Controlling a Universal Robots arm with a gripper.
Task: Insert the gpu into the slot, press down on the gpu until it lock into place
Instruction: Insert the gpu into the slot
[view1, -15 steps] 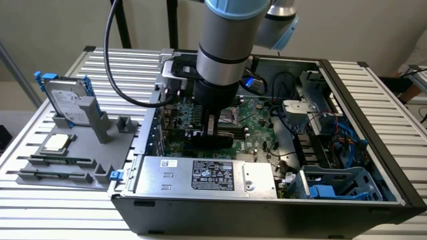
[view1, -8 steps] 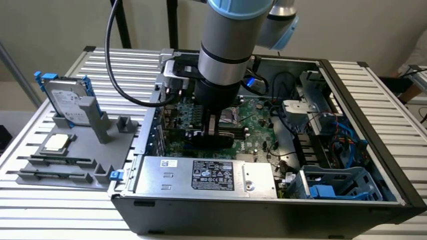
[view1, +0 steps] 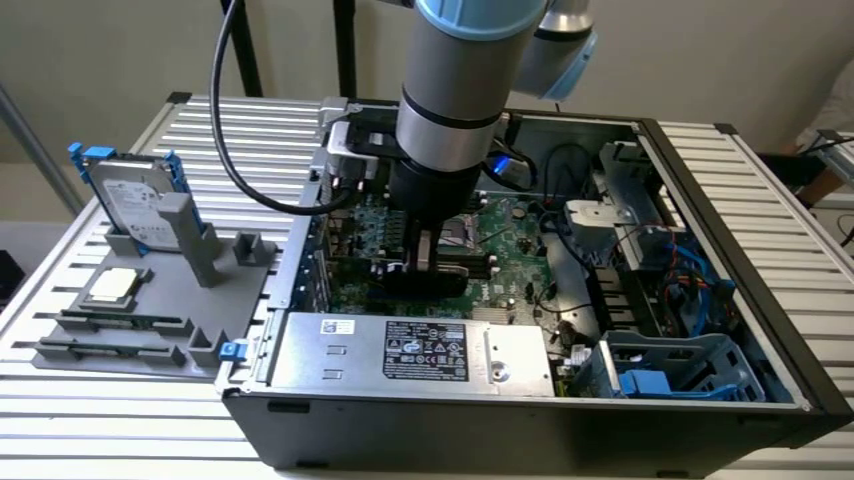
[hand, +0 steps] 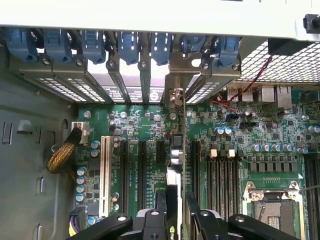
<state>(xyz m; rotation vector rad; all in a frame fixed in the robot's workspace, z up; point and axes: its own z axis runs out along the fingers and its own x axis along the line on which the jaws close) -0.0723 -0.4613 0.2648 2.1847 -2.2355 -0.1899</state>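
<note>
Both fingers (hand: 160, 215) of the gripper (hand: 175, 220) were pinched on the top edge of the gpu (hand: 174, 172), which stood on edge over the motherboard (hand: 240, 127), between the black expansion slots (hand: 142, 172). Its long axis ran away from the gripper toward the rear brackets (hand: 146, 75), metal end farthest, connector edge down. I judged insertion begun but not finished: the slot beneath was hidden, and I couldn't tell whether the card had locked.

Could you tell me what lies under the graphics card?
Green board and black slots flank the card; what lies directly beneath is hidden by the card itself.
</note>
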